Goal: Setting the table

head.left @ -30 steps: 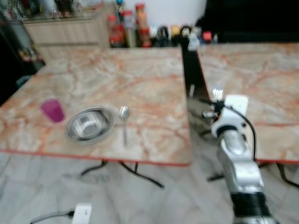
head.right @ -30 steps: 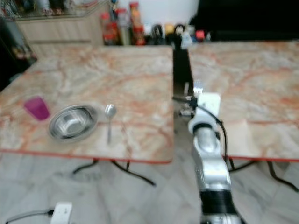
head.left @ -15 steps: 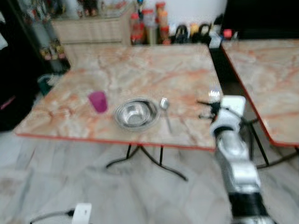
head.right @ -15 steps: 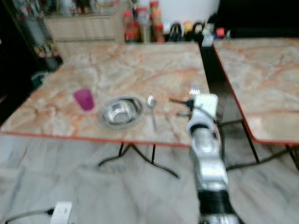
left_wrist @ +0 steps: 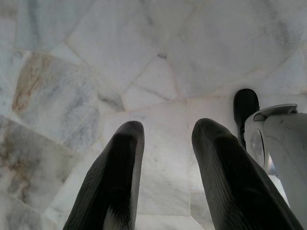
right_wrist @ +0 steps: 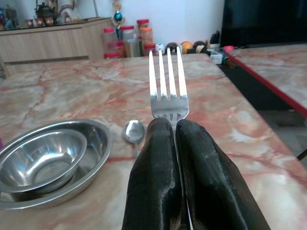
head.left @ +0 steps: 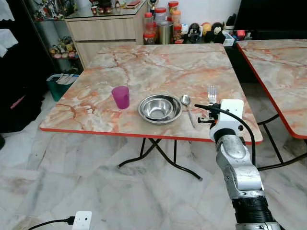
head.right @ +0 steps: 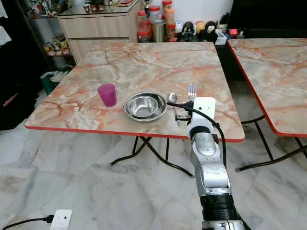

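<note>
Fork (right_wrist: 167, 86) pinched upright between right fingers (right_wrist: 158, 177) over table (head.left: 144, 72), spoon (right_wrist: 134, 131) and bowl (right_wrist: 48, 160) to the left of fingertips. Left fingers (left_wrist: 120, 177) spread above floor (left_wrist: 72, 72).

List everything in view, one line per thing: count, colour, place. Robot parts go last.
table: one, orange-veined marble top with red edge, in front of the robot
second table: one, same marble, to the right, apart from the first
cup: one, magenta, upright on the table, left of the bowl
bowl: one, steel, sitting in a wider steel dish, near the front edge
spoon: one, steel, flat on the table just right of the bowl
fork: one, steel, tines up
jars: several, red-lidded, past the table's far edge
cabinet: one, pale wood, back left
right gripper: black fingers shut on the fork, over the table's front right
left gripper: black fingers apart, hanging over the marble floor
</note>
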Robot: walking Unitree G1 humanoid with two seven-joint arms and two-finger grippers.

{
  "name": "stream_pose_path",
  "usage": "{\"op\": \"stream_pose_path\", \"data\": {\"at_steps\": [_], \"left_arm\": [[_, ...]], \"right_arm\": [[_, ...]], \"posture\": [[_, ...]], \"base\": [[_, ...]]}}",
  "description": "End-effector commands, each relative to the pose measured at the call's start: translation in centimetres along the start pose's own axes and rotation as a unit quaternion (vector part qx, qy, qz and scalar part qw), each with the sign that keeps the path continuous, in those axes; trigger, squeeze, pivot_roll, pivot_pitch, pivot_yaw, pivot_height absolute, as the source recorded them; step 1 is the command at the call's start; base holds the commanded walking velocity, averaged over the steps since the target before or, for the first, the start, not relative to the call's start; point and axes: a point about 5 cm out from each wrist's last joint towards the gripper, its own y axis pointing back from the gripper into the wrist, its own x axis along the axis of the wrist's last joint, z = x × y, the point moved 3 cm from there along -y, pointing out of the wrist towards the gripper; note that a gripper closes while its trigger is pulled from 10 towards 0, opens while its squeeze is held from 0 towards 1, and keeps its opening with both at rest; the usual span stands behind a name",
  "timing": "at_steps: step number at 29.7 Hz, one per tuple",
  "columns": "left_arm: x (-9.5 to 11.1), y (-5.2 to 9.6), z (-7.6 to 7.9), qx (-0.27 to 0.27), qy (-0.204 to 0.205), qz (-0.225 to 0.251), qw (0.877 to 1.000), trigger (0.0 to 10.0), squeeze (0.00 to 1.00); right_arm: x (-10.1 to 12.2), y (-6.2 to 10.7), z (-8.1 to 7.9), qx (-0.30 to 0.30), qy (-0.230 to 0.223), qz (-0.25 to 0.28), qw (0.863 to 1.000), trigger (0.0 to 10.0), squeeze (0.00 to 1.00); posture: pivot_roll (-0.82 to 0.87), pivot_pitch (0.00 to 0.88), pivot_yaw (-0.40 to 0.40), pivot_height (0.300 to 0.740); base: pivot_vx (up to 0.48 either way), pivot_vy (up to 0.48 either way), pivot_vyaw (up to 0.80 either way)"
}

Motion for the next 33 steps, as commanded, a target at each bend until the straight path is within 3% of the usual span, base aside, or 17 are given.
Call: {"op": "stream_pose_path", "data": {"at_steps": [1,7,12,33], "left_arm": [[0.5,-0.1,-0.1,0.004,-0.002,0.006,1.0,10.0,0.0],[0.4,-0.1,0.0,0.002,-0.003,0.005,1.0,10.0,0.0],[0.5,-0.1,0.1,0.001,-0.002,0.006,1.0,10.0,0.0],[0.5,-0.1,0.2,0.0,-0.004,0.007,1.0,10.0,0.0]], "right_arm": [[0.5,-0.1,-0.2,0.004,-0.003,0.008,1.0,10.0,0.0],[0.3,0.1,-0.5,0.018,0.025,0.008,0.999,10.0,0.0],[-0.1,0.1,-0.2,0.009,0.003,-0.001,1.0,10.0,0.0],[-0.6,0.2,0.6,-0.004,0.008,-0.011,1.0,10.0,0.0]], "posture": [[-0.03,0.042,0.072,0.74],[-0.03,0.043,0.073,0.74],[-0.03,0.042,0.072,0.74],[-0.03,0.042,0.073,0.74]], "base": [[0.244,0.0,0.0],[0.252,0.0,0.22],[0.267,0.0,0.46],[0.284,0.0,0.0]]}}
